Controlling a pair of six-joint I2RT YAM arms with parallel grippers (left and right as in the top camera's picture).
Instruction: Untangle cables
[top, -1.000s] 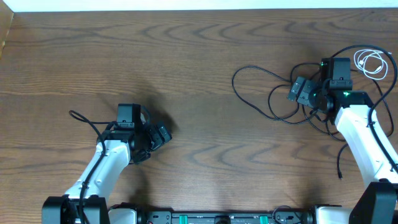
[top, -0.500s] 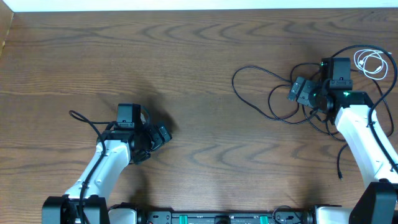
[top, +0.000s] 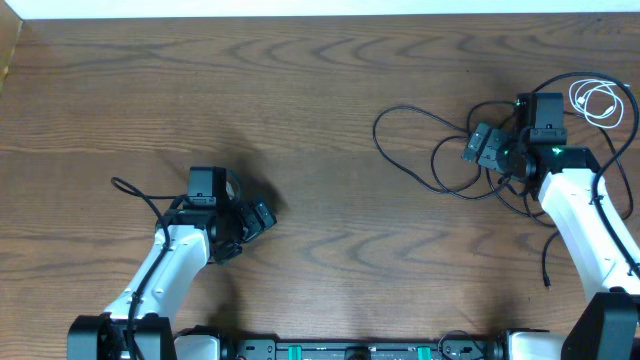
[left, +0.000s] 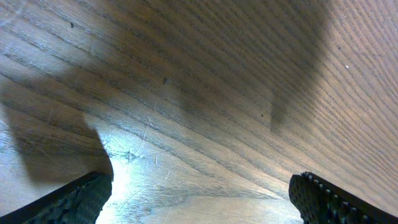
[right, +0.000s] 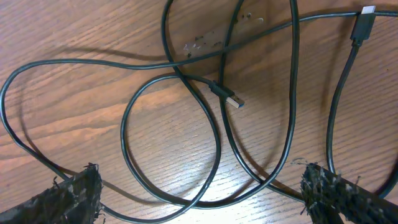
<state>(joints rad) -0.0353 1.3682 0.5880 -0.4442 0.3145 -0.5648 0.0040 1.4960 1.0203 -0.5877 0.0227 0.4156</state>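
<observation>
A long black cable (top: 377, 132) lies in loose crossing loops on the wooden table at the right. My right gripper (top: 478, 147) hovers open just above these loops. In the right wrist view the strands (right: 291, 74) cross between the spread fingers of my right gripper (right: 202, 199), which touch none of them; a small plug (right: 229, 96) lies in the middle and another plug (right: 364, 18) at the top right. A short white cable (top: 598, 102) sits coiled apart at the far right. My left gripper (top: 260, 216) is open over bare wood at the lower left, and the left wrist view shows nothing between the tips of my left gripper (left: 202, 202).
A thicker black wire (top: 125, 187) trails from the left arm. Another black line (top: 546, 265) runs beside the right arm toward the table's front. The table's right edge is close to the white coil.
</observation>
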